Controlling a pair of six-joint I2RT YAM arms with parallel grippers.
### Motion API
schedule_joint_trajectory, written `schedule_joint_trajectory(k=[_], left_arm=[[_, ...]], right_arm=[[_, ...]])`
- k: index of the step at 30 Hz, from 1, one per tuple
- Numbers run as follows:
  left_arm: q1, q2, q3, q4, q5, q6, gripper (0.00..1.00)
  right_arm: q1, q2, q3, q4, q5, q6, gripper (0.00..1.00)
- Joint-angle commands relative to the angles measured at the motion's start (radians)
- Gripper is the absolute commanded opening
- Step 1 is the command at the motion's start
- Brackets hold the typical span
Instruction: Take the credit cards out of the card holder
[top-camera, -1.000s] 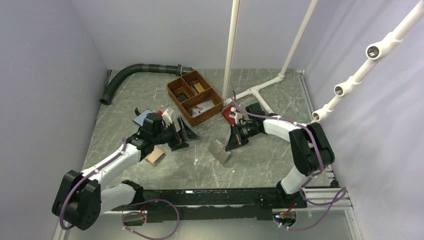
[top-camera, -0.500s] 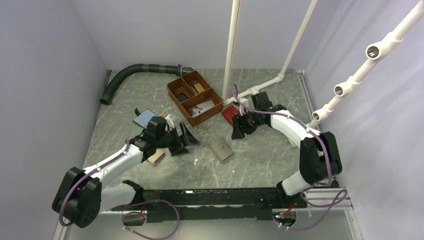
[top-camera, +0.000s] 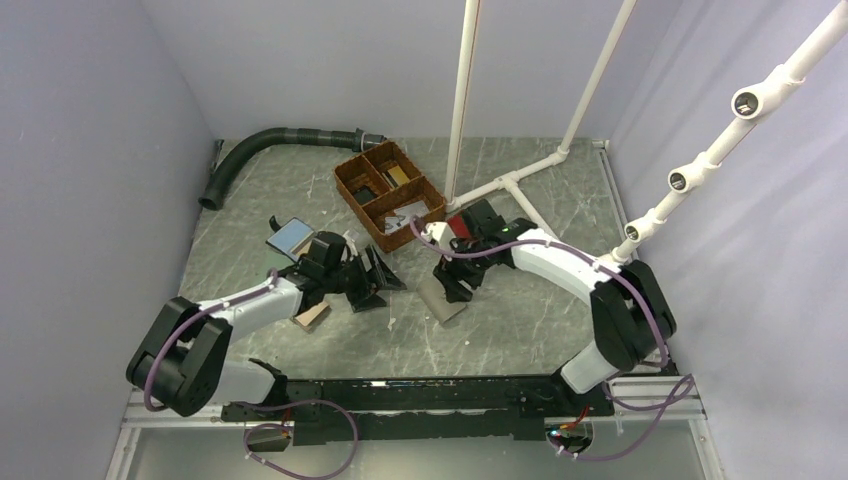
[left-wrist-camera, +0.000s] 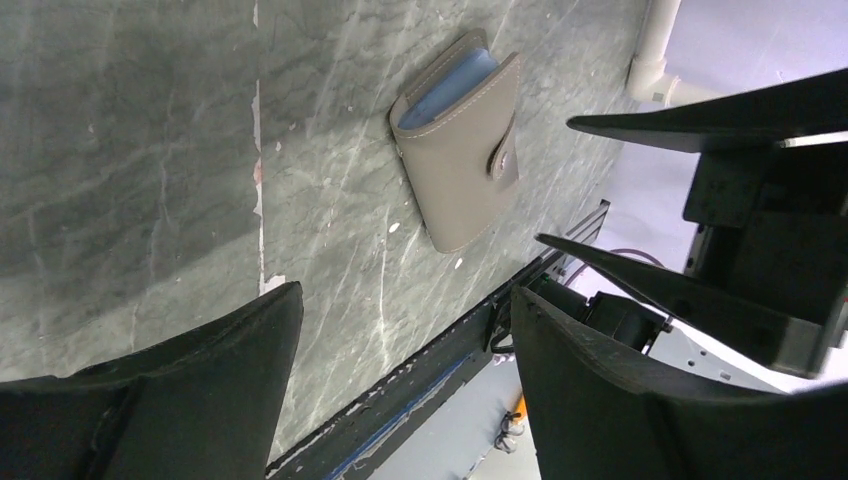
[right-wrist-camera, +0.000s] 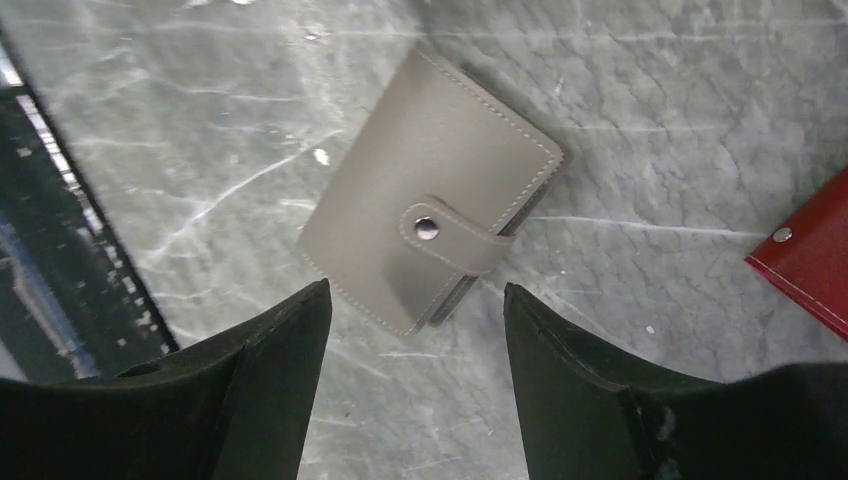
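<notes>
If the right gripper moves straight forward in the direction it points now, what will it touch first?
Most likely the closed card holder, which lies flat on the table directly ahead of the open right gripper; the depth is unclear.

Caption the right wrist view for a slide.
Open right end effector over the closed taupe card holder on grey table.

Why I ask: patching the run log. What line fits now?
card holder: closed, tab fastened | credit cards: none visible | left hand: open, empty | right hand: open, empty, above card holder
</notes>
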Motion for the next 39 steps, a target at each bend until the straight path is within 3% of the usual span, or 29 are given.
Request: schedule_joint_trajectory(k=[1, 13, 17, 20, 25, 28, 32, 39], left_arm=[[-0.029, 0.031, 0.053, 0.055, -0.016, -0.047, 0.80], [-0.058, 0.105, 0.088, 0.013, -0.041, -0.061, 0.77], [-0.059, 0.118, 0.099, -0.001, -0.042, -0.055, 0.77], [-0.059, 0.129, 0.102, 0.002, -0.039, -0.057, 0.77], [-0.059, 0.176, 0.117, 0.018, -0.011, -0.052, 0.76], [-0.060, 0.209, 0.125, 0.051, 0.010, -0.054, 0.76], [-0.059, 0.230, 0.123, 0.096, 0.031, -0.056, 0.77], [-0.072, 0.228, 0.159, 0.043, 0.007, -0.032, 0.79]], right_arm=[[0.057, 0.053, 0.040, 0.074, 0.170, 0.079, 0.65], [0.137, 0.142, 0.071, 0.101, 0.273, 0.123, 0.55], [0.148, 0.149, 0.056, 0.105, 0.284, 0.126, 0.42], [0.149, 0.139, 0.051, 0.093, 0.280, 0.127, 0.22], [0.139, 0.094, 0.044, 0.084, 0.230, 0.149, 0.00], [0.079, 0.087, 0.074, 0.058, 0.101, 0.187, 0.00], [-0.058, 0.104, 0.104, 0.055, -0.230, 0.278, 0.00], [-0.137, 0.066, 0.044, 0.158, -0.466, 0.406, 0.00]])
